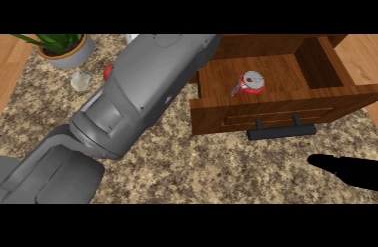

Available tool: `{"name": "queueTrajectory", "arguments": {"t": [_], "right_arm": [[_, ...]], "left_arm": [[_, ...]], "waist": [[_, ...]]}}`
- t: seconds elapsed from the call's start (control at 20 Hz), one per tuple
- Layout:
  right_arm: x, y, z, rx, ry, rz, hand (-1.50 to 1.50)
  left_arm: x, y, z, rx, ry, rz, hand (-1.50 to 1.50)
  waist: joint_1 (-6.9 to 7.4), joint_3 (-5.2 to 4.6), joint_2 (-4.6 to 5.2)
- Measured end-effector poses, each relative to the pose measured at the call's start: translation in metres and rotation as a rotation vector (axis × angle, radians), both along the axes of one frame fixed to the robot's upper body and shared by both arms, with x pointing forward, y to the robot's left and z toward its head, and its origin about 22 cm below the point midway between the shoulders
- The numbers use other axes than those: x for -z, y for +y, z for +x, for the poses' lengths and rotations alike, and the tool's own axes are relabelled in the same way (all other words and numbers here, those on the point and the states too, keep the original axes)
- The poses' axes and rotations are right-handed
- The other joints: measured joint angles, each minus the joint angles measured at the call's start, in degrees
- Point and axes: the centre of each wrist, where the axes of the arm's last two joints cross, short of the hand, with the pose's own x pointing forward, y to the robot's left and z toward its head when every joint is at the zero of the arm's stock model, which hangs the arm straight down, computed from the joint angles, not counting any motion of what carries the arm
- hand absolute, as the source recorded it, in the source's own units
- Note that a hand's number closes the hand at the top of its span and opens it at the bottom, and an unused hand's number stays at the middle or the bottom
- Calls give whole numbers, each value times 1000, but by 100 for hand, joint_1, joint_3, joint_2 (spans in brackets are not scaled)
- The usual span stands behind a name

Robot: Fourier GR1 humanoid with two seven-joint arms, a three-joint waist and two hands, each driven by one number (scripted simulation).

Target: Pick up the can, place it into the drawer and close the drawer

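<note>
Already inside drawer (221, 111): can (249, 84), red cylinder with metal top, standing upright on wood floor. Closing not yet done. Handle (281, 129): dark bar running along drawer front. Right hand (347, 172) below-right of drawer, nearer handle; spread or curled, cannot tell. Left forearm (140, 91) crossing left of drawer, its hand out of view.

Soft, even light, with shade inside the drawer (288, 73).

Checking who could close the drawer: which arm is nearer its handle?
Right. The right hand is below and right of the handle; the left forearm crosses left of the drawer, farther off, its hand unseen.
</note>
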Motion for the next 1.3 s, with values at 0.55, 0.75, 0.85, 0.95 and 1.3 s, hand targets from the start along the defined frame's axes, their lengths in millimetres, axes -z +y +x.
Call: {"name": "queueTrajectory", "arguments": {"t": [0.55,0.75,0.85,0.95,1.3], "right_arm": [[25,30,56,52,0,-338,-150],[45,42,77,70,22,-447,-150],[57,51,89,78,28,-499,-150],[68,54,101,89,30,-541,-150],[107,70,141,135,27,-623,-150]], "left_arm": [[1,2,3,-4,-21,-2,-150],[-6,3,3,-2,-27,12,-150],[-4,3,4,3,-25,7,-150],[-9,5,4,9,-14,1,-150],[-6,25,11,-4,-11,-11,-150]], "waist": [[284,-4,-43],[403,-6,-75],[434,-6,-73],[476,-7,-88],[627,-9,-125]]}}
